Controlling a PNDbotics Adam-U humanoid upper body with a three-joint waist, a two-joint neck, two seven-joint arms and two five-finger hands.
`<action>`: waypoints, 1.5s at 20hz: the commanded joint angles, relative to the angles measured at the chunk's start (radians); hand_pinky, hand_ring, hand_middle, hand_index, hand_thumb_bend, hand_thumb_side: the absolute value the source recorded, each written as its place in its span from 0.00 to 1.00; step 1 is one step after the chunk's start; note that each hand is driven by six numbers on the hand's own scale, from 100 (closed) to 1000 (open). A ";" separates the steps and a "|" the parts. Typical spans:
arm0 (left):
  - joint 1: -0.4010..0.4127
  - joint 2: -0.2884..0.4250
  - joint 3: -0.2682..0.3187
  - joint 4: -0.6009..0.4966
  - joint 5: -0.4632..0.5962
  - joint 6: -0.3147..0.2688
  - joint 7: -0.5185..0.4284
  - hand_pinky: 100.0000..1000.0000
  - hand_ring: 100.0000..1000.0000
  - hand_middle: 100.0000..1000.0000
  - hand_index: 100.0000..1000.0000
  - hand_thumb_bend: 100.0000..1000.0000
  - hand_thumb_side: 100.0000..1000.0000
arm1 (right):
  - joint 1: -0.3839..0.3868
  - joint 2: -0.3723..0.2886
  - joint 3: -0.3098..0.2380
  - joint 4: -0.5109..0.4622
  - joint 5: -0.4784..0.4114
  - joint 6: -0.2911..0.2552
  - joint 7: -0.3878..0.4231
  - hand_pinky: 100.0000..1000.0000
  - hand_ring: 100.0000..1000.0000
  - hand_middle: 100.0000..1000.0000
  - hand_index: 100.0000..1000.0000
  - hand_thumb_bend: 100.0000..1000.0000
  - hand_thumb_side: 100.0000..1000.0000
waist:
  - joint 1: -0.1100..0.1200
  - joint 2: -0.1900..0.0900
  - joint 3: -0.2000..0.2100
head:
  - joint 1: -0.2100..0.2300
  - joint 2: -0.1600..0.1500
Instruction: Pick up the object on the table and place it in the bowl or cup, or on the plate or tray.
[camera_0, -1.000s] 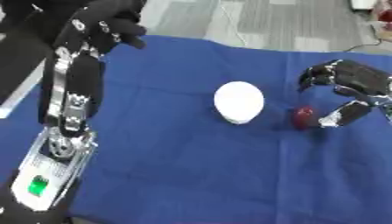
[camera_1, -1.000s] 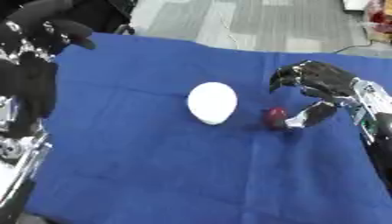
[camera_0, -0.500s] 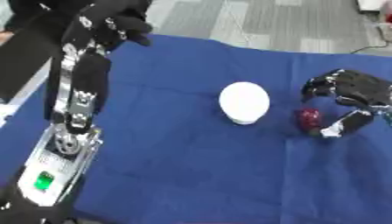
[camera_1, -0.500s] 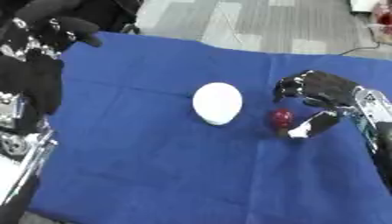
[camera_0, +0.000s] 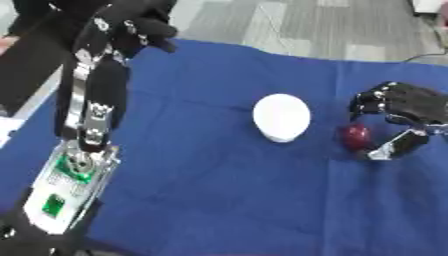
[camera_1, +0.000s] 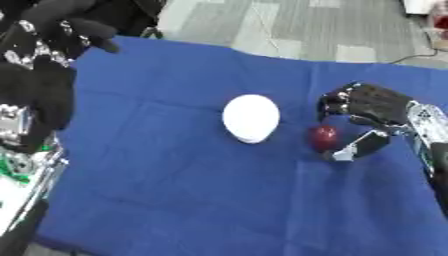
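Taking the white bowl (camera_0: 282, 117) as landmark, set upright, open side up, near the middle of the bench (camera_0: 219, 200), on the blue cloth (camera_1: 175, 190) covering that bench. Far left of the bowl and above it in view: left robot hand (camera_0: 131, 22), black, raised at the end of an upright forearm with silver joints, held clear of the cloth, fingers spread and relaxed, carrying nothing. Lower left of the bowl: base of the same arm, light-coloured housing with green markings, at the near edge of view. Just right of the bowl, apart from it by a narrow strip of cloth: small dark red round object (camera_1: 323, 137), resting on the cloth, not lifted. Immediately right of that object: right robot hand (camera_1: 372, 107), entering from the right edge, black fingers curved over the top and far side of the red object, thumb (camera_1: 357, 146) reaching in low from the near right side. Grasp half closed around the object, fingers arched but not clamped; contact between thumb tip and object cannot be confirmed either way. Beyond the bowl, past the far cloth edge: grey floor.
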 joint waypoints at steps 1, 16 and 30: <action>-0.014 0.007 0.001 -0.018 0.006 0.000 -0.001 0.51 0.64 0.74 0.83 0.15 0.86 | -0.011 -0.014 -0.015 0.003 0.034 -0.005 -0.024 0.44 0.53 0.61 0.64 0.56 0.68 | -0.001 -0.014 0.002 | 0.011 -0.012; -0.023 -0.004 0.001 -0.018 0.008 0.000 0.000 0.51 0.64 0.74 0.83 0.15 0.86 | -0.015 -0.005 -0.072 0.082 0.132 -0.005 -0.167 0.40 0.49 0.59 0.61 0.54 0.67 | 0.004 -0.002 0.011 | 0.016 -0.018; -0.034 -0.012 0.000 -0.018 0.010 -0.001 -0.001 0.51 0.64 0.74 0.82 0.15 0.86 | -0.030 0.006 -0.105 0.135 0.186 0.004 -0.202 0.40 0.49 0.59 0.62 0.53 0.67 | 0.006 0.004 0.023 | 0.009 -0.031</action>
